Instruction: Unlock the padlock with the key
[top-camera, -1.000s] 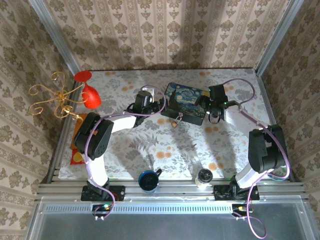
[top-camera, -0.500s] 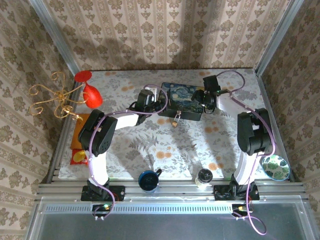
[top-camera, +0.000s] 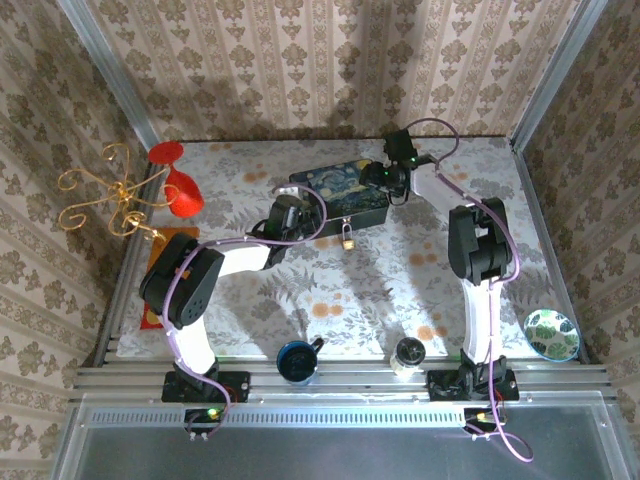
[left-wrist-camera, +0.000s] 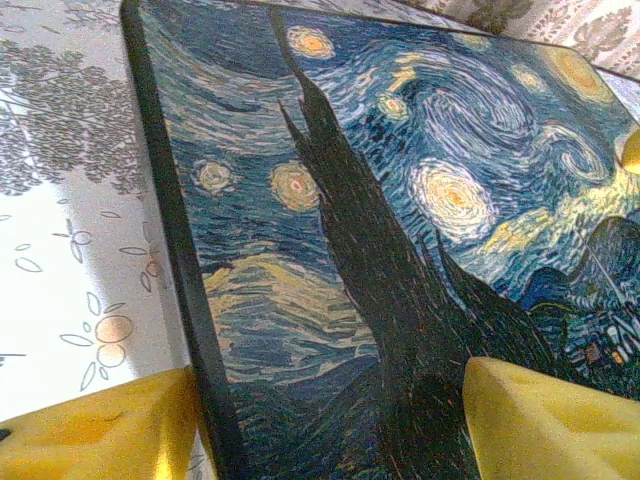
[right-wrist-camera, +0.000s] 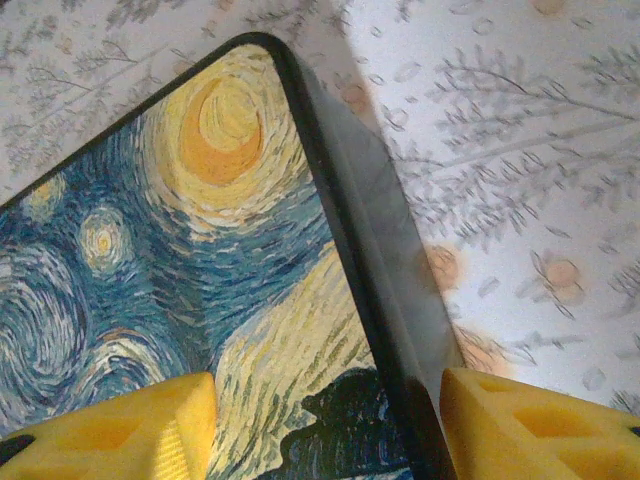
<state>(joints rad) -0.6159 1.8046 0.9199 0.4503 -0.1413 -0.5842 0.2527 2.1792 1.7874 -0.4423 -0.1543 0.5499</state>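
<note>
Left gripper (left-wrist-camera: 325, 400) and right gripper (right-wrist-camera: 325, 400), grip uncertain, are being set astride the box (top-camera: 345, 188); its light padlock (top-camera: 347, 240) is being judged graspable by the body.

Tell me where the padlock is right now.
In the top view, the padlock sits at the near edge of the painted box, mid-table, just right of the left gripper.

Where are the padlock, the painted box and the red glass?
padlock (top-camera: 348, 242): top external view, on its brass body.
painted box (top-camera: 340, 187): top external view, middle of the lid.
red glass (top-camera: 184, 191): top external view, on the bowl.
</note>
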